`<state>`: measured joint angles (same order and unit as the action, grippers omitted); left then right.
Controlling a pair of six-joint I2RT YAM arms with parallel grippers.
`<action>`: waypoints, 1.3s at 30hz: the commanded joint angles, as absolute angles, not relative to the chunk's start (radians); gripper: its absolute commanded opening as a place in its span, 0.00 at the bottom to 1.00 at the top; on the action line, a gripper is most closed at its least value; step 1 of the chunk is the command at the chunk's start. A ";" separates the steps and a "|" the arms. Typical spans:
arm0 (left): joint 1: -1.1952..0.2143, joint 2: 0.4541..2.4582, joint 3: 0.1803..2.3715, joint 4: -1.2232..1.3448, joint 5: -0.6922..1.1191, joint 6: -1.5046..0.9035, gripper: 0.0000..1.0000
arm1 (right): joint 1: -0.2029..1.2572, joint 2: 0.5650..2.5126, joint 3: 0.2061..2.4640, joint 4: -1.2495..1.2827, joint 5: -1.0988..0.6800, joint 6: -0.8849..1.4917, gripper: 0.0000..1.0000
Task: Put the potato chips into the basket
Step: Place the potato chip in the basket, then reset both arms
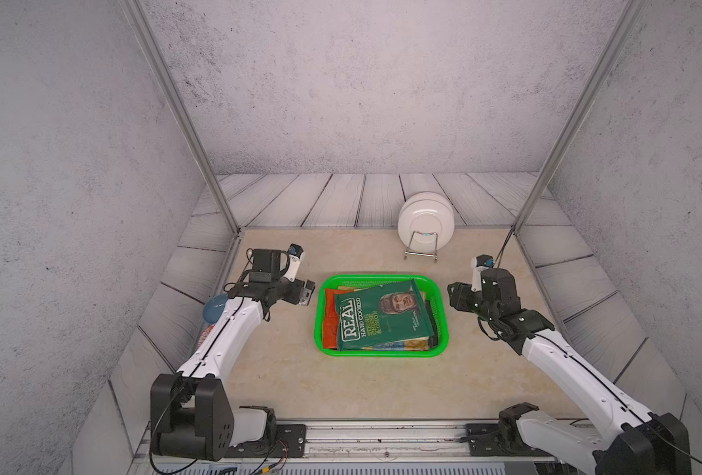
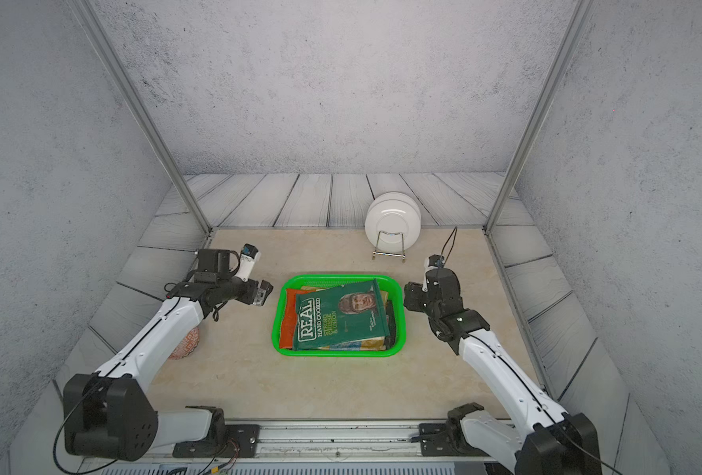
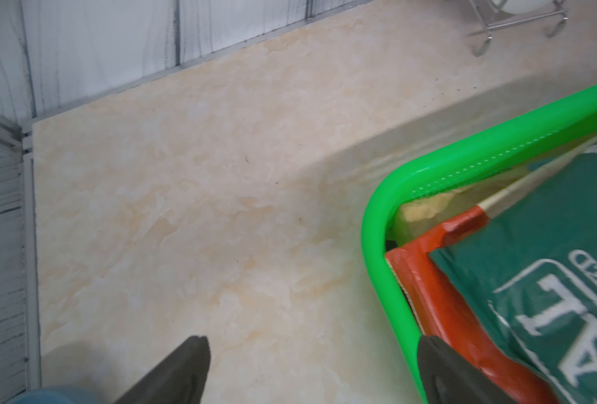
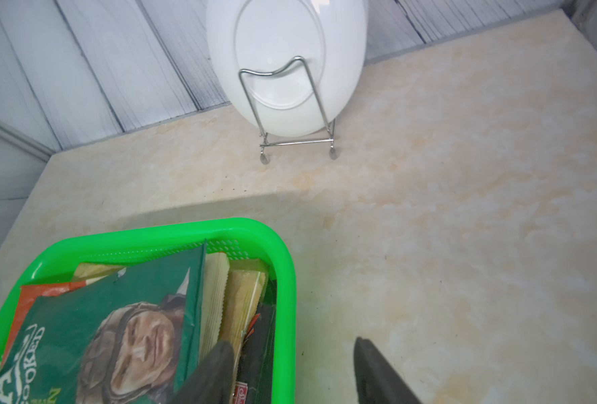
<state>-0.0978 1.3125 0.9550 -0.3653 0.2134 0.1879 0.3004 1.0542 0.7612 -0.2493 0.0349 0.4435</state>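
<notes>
Obs., left to right.

- Behind your left arm is the blue bowl (image 1: 213,309), mostly hidden by the forearm. Under the arm is a red-patterned object (image 2: 185,344), too covered to identify.
- The left gripper (image 1: 305,293) has its jaws spread wide with nothing between them. In the left wrist view you get only two dark fingertips (image 3: 185,363), cut off by the frame edge.
- The basket (image 1: 382,278) sits on the table (image 1: 361,390) just to that gripper's right, between the two grippers.
- The potato chips (image 2: 337,318) lie inside it, stacked flat.
  - The dark green "REAL" bag (image 1: 376,318) is on top.
  - The orange-red bag (image 1: 329,325) pokes out on the left gripper's side.
  - The black bag (image 4: 260,332) shows as a strip on the right gripper's side.
  - The lower bags show only as yellowish slivers, so you cannot count them.
- The right gripper (image 1: 453,293) has its jaws parted and holds nothing. In its wrist view one fingertip (image 4: 216,370) overlaps the bags at the basket's edge and the other is over bare table. It is not touching the bags.
- Beyond this gripper, toward the back wall, the white plates (image 1: 425,218) stand upright in a wire rack (image 1: 421,249).
</notes>
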 commanded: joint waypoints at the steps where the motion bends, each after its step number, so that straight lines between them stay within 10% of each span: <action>1: -0.044 1.307 0.893 -0.207 0.215 0.141 0.99 | 0.228 1.005 0.714 -0.230 0.009 0.449 0.63; 10: 0.086 1.376 0.716 0.101 0.290 0.079 0.99 | 0.153 0.947 0.684 -0.269 0.054 0.442 0.76; 13: 0.088 1.366 0.631 0.248 0.265 0.067 0.99 | 0.152 0.927 0.683 -0.277 0.041 0.436 0.99; 39: 0.112 1.384 0.423 0.701 0.292 -0.022 0.99 | 0.153 0.690 0.562 -0.184 -0.058 0.270 0.99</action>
